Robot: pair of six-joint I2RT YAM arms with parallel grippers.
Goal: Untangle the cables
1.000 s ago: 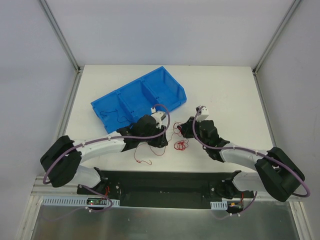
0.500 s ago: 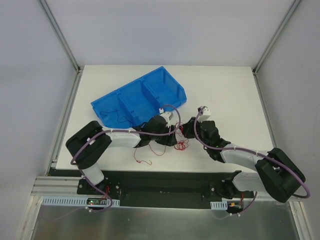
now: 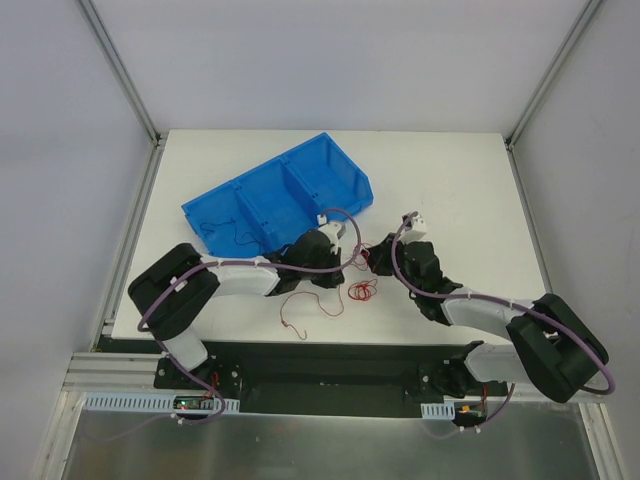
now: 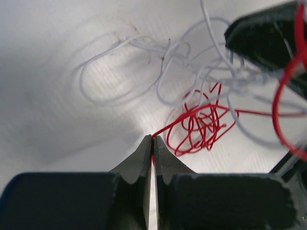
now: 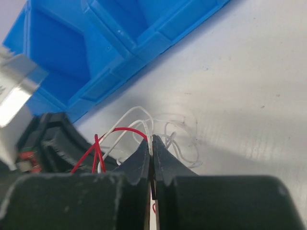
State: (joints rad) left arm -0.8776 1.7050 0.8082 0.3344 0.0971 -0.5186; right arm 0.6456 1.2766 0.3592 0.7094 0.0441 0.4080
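Near the middle of the desk, slightly toward the near edge, the cables sit as a small red and white tangle on the white desk, just on the near side of the two grippers. The left gripper is clenched: its jaws are pressed together and pinch a red wire right at the tips. That strand passes over a knot of red loops lying flat on the desk. White wire spreads in wide thin loops beyond and beside the red knot, crossing over it in places. The right gripper is also clenched, tips together, with a red strand arcing into the tips and a bit of red showing between the fingers lower down; white loops lie on the desk just past it. The two grippers are tip to tip, nearly touching, over the tangle. A separate loose red strand trails across the desk toward the near edge, left of the tangle. A blue bin lies diagonally toward the far left corner, and a thin dark wire shows at its near-left end; I cannot tell which compartment.
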